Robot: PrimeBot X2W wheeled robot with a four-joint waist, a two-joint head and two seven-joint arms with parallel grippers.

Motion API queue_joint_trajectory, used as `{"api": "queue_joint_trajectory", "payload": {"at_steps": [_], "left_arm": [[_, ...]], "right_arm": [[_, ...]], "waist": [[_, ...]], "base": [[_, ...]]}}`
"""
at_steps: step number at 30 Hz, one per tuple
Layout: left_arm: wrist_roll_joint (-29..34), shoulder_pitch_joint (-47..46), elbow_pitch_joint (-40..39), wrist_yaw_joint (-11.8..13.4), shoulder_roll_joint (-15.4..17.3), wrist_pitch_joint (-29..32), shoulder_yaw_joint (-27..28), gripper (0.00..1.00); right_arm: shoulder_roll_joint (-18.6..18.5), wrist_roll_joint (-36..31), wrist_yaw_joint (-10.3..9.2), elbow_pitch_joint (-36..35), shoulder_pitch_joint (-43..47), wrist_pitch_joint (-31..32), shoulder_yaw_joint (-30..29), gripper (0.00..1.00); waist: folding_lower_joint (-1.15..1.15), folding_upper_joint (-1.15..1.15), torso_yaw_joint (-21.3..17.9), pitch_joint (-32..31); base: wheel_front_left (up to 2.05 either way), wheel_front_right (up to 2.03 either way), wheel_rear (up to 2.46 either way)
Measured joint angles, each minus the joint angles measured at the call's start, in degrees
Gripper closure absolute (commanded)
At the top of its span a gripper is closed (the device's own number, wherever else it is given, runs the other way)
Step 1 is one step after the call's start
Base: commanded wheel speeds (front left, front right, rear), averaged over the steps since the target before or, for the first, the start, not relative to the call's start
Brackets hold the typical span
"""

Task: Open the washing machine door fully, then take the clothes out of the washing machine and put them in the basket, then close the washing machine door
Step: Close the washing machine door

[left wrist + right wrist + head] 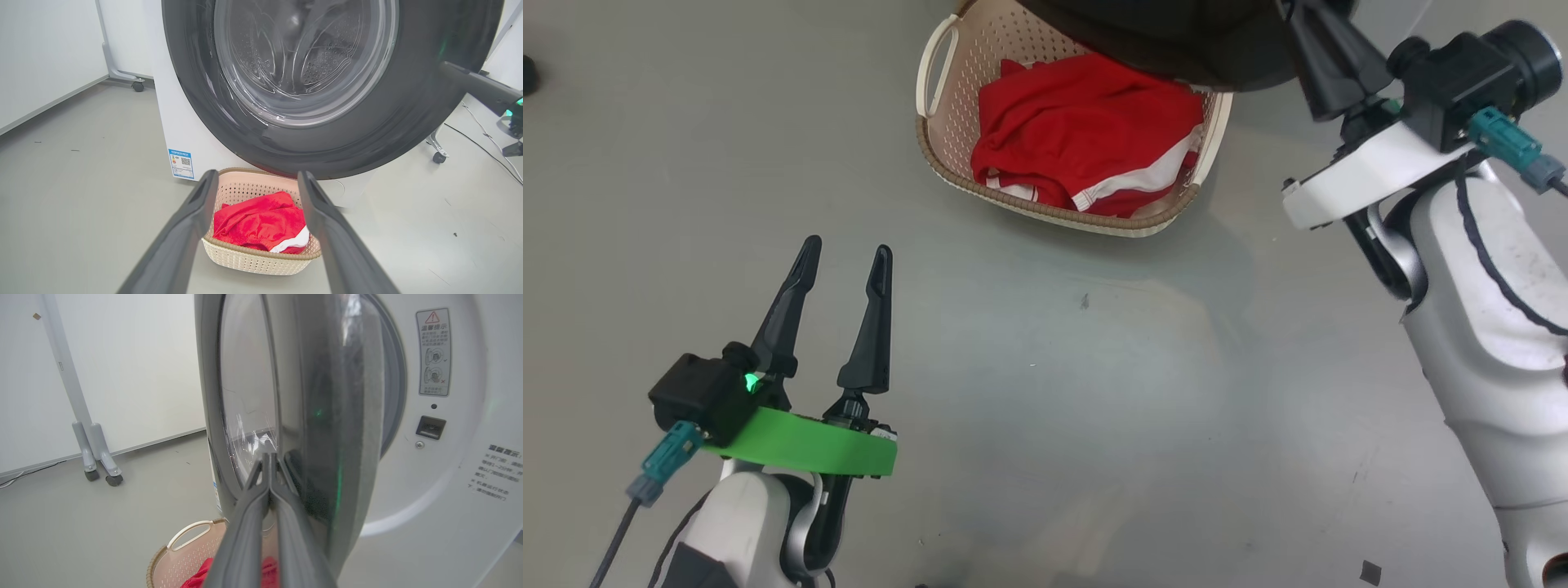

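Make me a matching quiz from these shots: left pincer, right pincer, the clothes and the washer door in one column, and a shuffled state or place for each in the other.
Column one
1. left pincer
2. right pincer
3. clothes
4. washing machine door

Column two
A. lying in the basket
B. shut, tips at the door's outer side
C. swung away from the front of the washing machine
D. fingers spread, holding nothing

Pairs: 1-D, 2-B, 3-A, 4-C
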Motion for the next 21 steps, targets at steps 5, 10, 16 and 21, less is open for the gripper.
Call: {"api": "queue_joint_trajectory", "payload": {"at_steps": [5,10,16,21], "left_arm": [[-0.98,-0.91,-0.29,0.0,-0.3,0.0,-0.15,0.0],[-1.51,-2.24,-0.67,0.0,-0.47,-0.01,0.2,0.0],[-2.42,-4.0,-0.75,0.0,-1.04,-0.01,0.26,0.0],[-2.72,-5.41,-0.59,0.0,-1.31,-0.01,-0.32,0.0]], "right_arm": [[-0.7,0.21,-1.45,0.57,-3.78,0.91,-2.19,1.0],[-2.31,-0.13,-1.45,1.21,-8.9,2.69,-2.78,1.0],[-4.31,-0.91,-1.29,2.81,-13.77,4.26,-2.92,1.0],[-4.94,-0.57,-1.27,4.42,-16.82,5.42,-4.2,1.0]], "waist": [[0.0,0.0,0.41,2.04],[0.0,0.0,0.65,4.29],[0.01,0.0,0.76,6.79],[0.0,0.0,1.08,8.38]], "base": [[0.0,0.0,0.0],[0.0,0.0,0.0],[0.0,0.0,0.0],[0.0,0.0,0.0]]}}
